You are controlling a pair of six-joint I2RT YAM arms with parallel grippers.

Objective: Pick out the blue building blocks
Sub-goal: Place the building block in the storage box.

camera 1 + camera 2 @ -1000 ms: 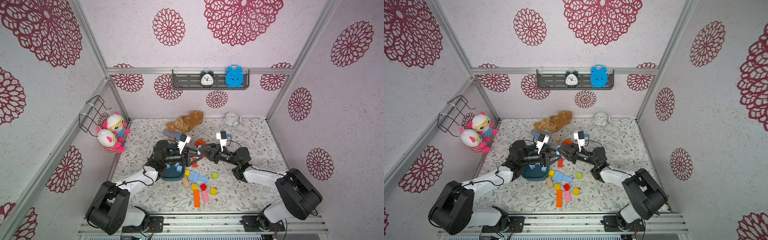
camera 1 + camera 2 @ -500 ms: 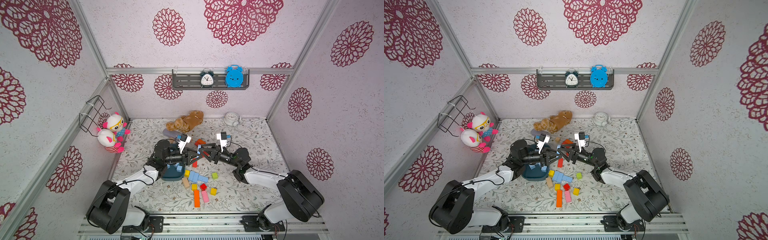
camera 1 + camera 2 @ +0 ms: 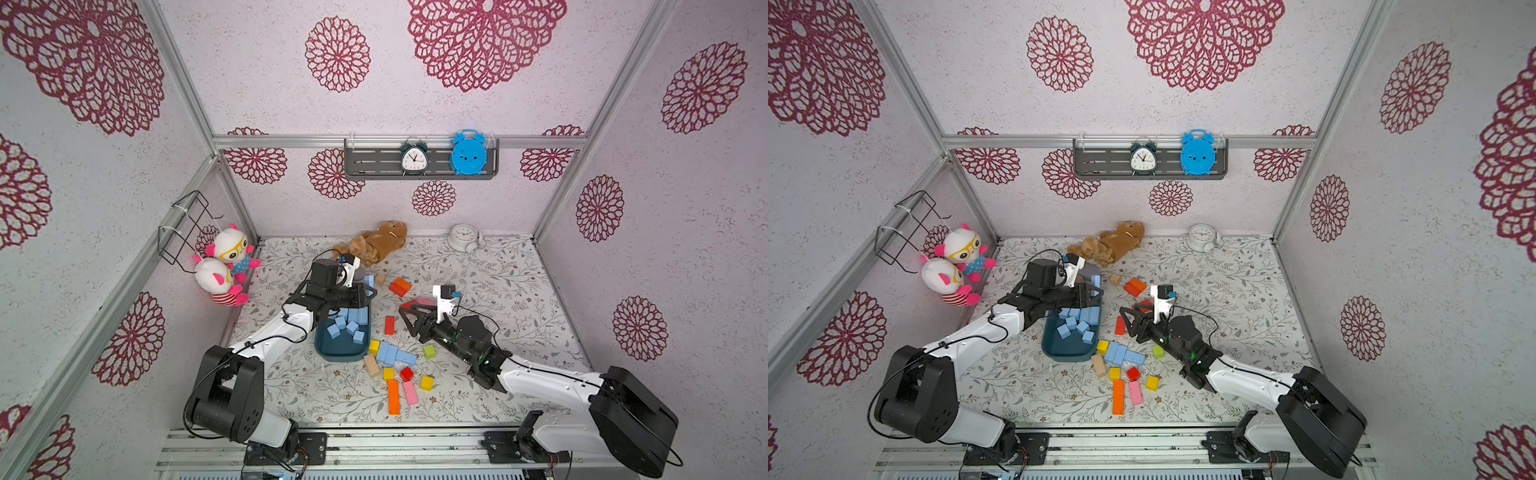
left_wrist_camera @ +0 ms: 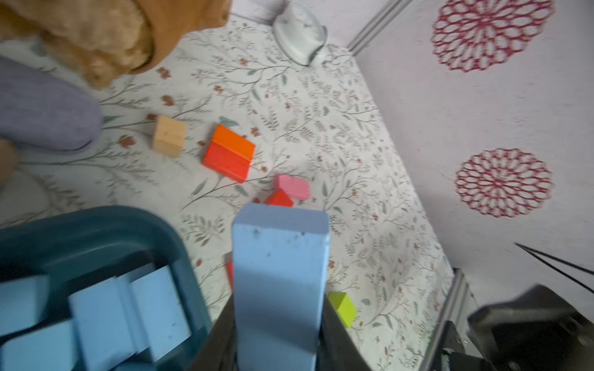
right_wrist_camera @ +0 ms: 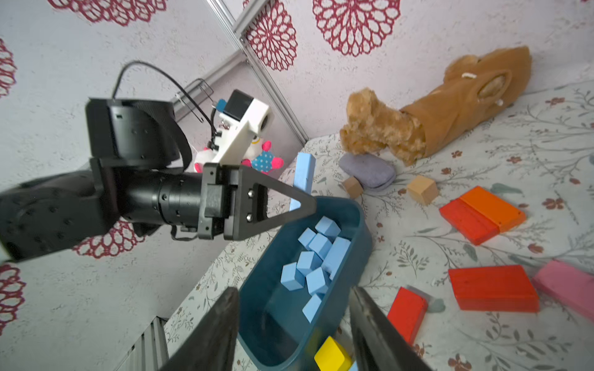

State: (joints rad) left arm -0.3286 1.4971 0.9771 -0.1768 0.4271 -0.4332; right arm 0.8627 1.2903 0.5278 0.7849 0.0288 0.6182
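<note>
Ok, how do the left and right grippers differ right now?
Grip: the left gripper is shut on a long blue brick, held upright; the right gripper is open, with nothing between its fingers.
Place: the left gripper is at the far end of the teal tray; the right gripper is beside a red block, apart from the tray.
Shared: both have black triangular fingers.

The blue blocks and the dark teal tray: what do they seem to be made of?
The blue blocks: matte, probably painted wood or dense foam; dull speckled faces, slightly rounded edges. The tray: likely moulded plastic; smooth walls, rounded rim, faint sheen.
</note>
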